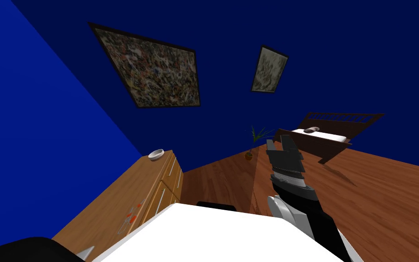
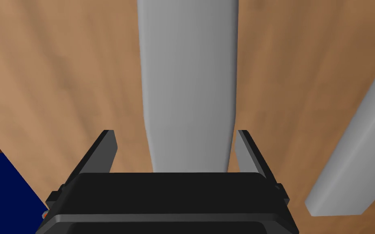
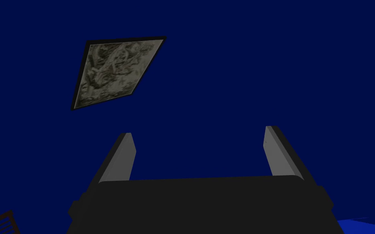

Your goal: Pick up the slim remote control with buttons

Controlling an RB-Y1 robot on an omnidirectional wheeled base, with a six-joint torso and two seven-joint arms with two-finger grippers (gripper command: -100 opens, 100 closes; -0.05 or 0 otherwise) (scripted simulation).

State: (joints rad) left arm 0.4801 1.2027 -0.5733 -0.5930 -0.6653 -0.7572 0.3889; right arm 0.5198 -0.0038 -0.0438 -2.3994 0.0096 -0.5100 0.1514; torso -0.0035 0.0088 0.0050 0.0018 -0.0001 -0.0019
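Remote control (image 1: pixel 129 219) lies on dresser (image 1: pixel 113 193) near left gripper (image 2: pixel 174 136).

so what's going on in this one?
The left gripper is open, close to the wooden dresser, with a long grey shape between its fingers, not gripped; I can't tell what that is. A slim white thing with orange spots, likely the remote, lies on the dresser top. The right gripper hangs open in mid-air. Nothing is held.

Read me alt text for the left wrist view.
The left claw, fingers open, frames a long light grey bar on a light wooden surface. A second grey bar slants beside it, apart from the first.
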